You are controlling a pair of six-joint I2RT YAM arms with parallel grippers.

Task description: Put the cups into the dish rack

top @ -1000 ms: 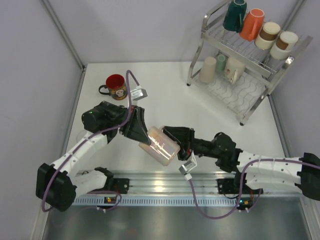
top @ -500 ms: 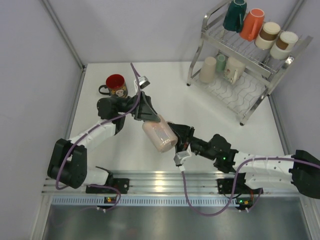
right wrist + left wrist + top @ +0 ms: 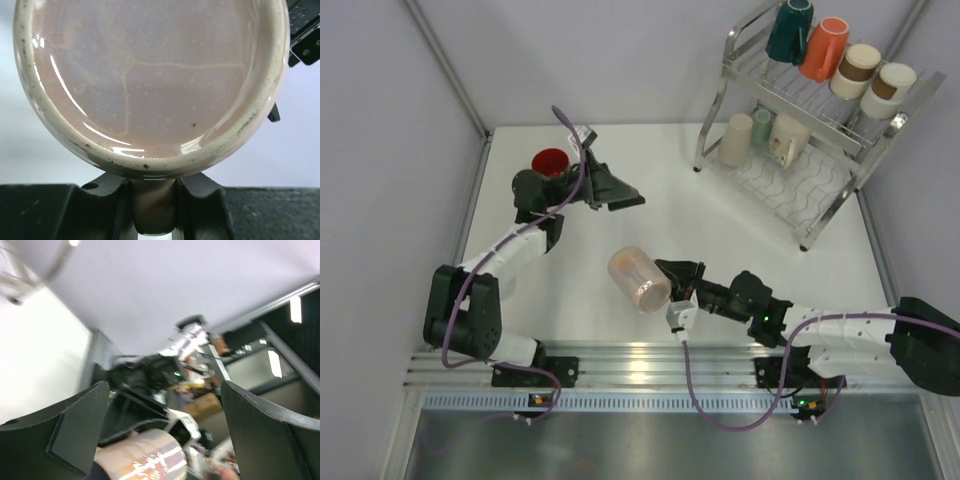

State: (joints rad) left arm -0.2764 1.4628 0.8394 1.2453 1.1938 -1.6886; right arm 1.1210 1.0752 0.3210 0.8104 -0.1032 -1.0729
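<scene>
Over the table, our left gripper [image 3: 623, 199] has let go and swung off toward the red mug [image 3: 550, 160], jaws spread. Our right gripper [image 3: 670, 285] alone grips the pinkish cup [image 3: 640, 279]. Left wrist: the cup shows beneath the parted fingers [image 3: 55, 440]. Right wrist: fingers [image 3: 115, 210] pinch it from below.

- Left gripper [image 3: 625, 197]: no longer on the pinkish cup [image 3: 638, 278]. Its jaws have opened wide and hold nothing.
- Left arm: swung back toward the far left of the worktop [image 3: 720, 220]. Its gripper, which met the cup at mid-worktop a second ago, now sits near the red mug [image 3: 551, 160] and well apart from the cup.
- Pinkish cup: was gripped from both sides; now carried by the right gripper [image 3: 672, 282] alone, the handover complete.
</scene>
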